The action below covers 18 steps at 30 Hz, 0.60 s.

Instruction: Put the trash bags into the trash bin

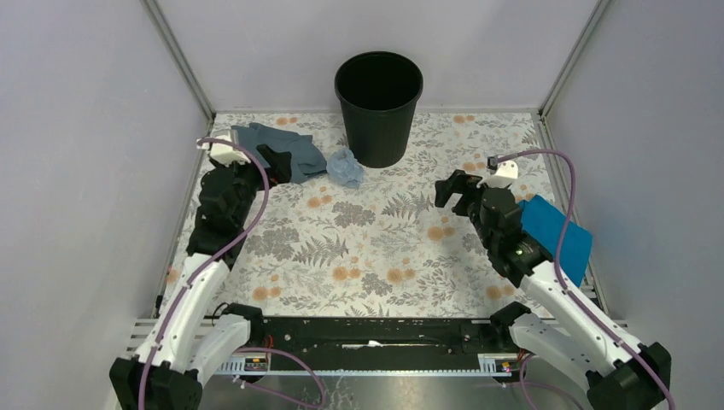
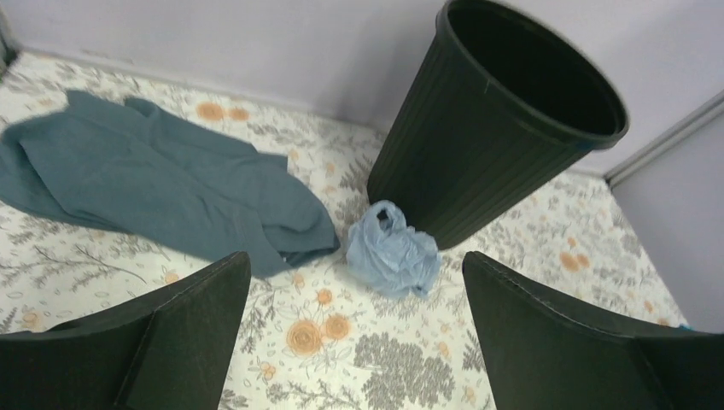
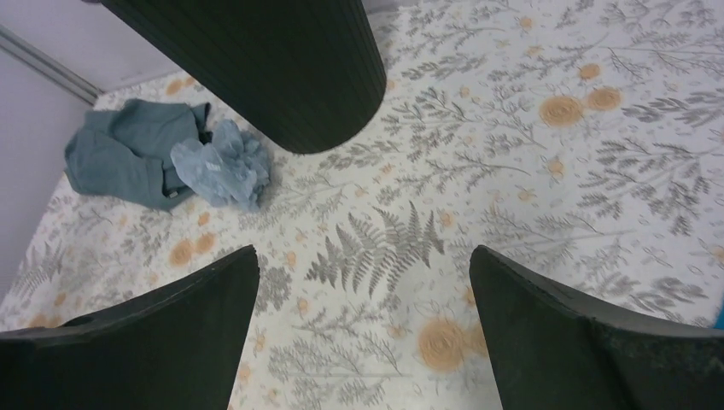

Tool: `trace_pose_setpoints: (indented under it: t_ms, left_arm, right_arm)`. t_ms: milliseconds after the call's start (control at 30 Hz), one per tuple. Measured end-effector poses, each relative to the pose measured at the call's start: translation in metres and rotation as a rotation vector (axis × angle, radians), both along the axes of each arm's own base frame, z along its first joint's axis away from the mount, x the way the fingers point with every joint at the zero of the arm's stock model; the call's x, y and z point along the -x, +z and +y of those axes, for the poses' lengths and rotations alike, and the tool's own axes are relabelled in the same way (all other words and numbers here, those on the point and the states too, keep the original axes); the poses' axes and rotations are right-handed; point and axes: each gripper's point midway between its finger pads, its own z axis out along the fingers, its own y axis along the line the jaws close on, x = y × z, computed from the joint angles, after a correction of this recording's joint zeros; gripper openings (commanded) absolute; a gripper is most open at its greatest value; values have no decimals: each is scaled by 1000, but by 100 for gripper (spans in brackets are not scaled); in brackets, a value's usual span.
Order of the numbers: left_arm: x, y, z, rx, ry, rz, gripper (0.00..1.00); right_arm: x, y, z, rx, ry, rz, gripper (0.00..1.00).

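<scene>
Floral-patterned tabletop [image 1: 376, 256] fills the walled cell, and the trash bin [image 1: 378, 107] stands upright at its far edge, mouth open and, as far as you can see into it, nothing inside. The trash bag [image 2: 393, 252] lies crumpled into a small pale blue wad on the tabletop, just beside the bin's base on its left front side, not yet picked up. Your left claw [image 2: 353, 273] is the nearer one: its jaws are spread wide and hold nothing, and the wad sits just beyond the gap between them, slightly right of centre. Your right claw [image 1: 452, 190] is also wide and empty, well apart from the bag, so leave it parked. The likely step is the reach and grasp, so shift the left claw a little right and forward until the wad is centred, then come down and close on its bulk. Watch the dark slate-blue cloth [image 2: 162, 179]: its corner lies right against the bag's left side, and whether they touch cannot be told, so bias your near finger away from it or you may pinch both. Thin film slips and springs, so bite deep. Mind the bin wall too; a nudge could tip it. Lift well above the rim before releasing.
</scene>
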Motion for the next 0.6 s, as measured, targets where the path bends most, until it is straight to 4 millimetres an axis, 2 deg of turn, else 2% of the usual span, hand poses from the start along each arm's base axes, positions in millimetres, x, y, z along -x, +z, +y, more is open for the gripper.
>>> trace_pose_setpoints:
  t_ms: [167,333,467,600]
  left_arm:
    - [-15,-38,-15,-23,-73,117,99]
    - [-25,-78,-37,-35,-170,244,99]
    - [-34,-112,-63,-46,-267,371,99]
    - [-41,-149,-86,-45,-355,505,97]
  right_arm:
    - [-25,-14,13,-48,-15,-53,100]
    - [-48,-45,27,-53,-8,-57,100]
    - [-52,-72,31,-28,10,-37,100]
    - [-48,-88,37,-20,53,-36,100]
